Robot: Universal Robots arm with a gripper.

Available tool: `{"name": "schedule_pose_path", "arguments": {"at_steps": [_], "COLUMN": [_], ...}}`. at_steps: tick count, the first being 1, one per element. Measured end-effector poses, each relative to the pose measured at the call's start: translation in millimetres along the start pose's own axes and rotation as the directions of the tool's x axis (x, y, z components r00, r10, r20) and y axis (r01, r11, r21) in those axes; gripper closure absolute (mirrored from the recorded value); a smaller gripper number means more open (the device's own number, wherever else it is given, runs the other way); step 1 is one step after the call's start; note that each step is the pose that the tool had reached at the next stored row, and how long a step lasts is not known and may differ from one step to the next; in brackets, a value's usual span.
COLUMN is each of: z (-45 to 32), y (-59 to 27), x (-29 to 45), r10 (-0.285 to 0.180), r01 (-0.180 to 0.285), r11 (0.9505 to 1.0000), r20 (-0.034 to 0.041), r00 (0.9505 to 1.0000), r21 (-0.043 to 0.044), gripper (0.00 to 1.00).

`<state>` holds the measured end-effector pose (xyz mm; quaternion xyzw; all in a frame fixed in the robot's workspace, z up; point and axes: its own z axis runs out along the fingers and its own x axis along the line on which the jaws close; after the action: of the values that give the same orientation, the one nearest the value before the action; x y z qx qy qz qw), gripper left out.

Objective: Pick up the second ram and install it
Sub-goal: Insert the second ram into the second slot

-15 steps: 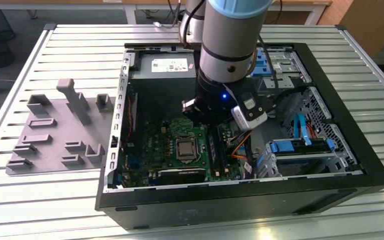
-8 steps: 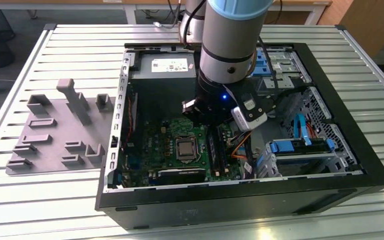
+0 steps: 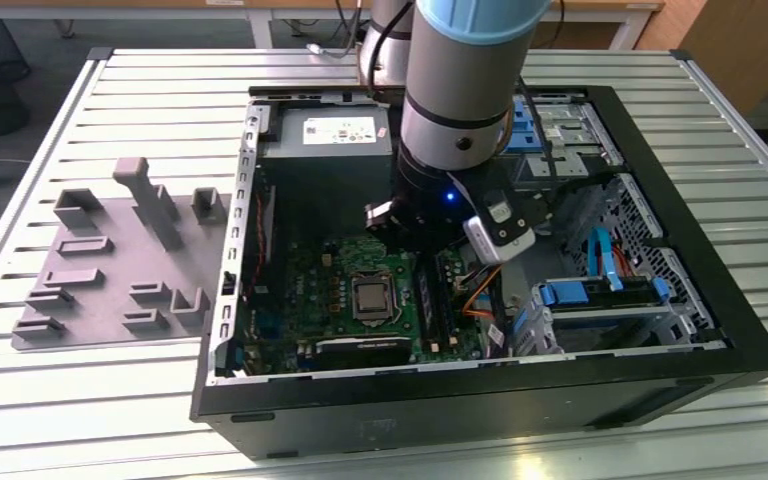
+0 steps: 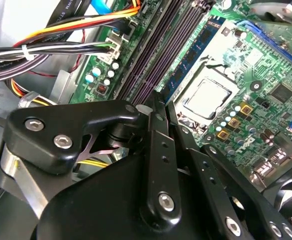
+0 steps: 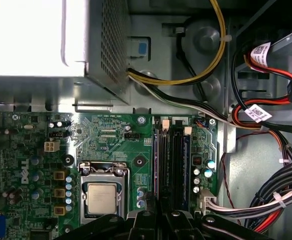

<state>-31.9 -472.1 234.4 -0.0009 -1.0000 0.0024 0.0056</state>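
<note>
Gripper (image 4: 161,107) clenched narrow over the memory slots (image 5: 170,155); whether it pinches the second ram I cannot tell, a light, stiff, fragile stick, best held by its edges

- The table (image 3: 77,400) looked like ribbed, pale, matt metal.
- The computer case (image 3: 491,410) had a matt black front and bare grey metal walls.
- The gripper (image 4: 158,107) was glossy black, with shiny screws.
- The fixture blocks (image 3: 117,260) were matt grey plastic.
</note>
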Motion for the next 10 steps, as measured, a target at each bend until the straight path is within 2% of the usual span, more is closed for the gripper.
{"name": "schedule_pose_path", "arguments": {"at_steps": [10], "z": [7.3], "y": [0.0], "x": [-0.9], "r10": [0.001], "r01": [-0.001], "r11": [1.0000], "r20": [-0.0001], "r00": [1.0000], "r21": [0.0001], "gripper": [0.86]}}
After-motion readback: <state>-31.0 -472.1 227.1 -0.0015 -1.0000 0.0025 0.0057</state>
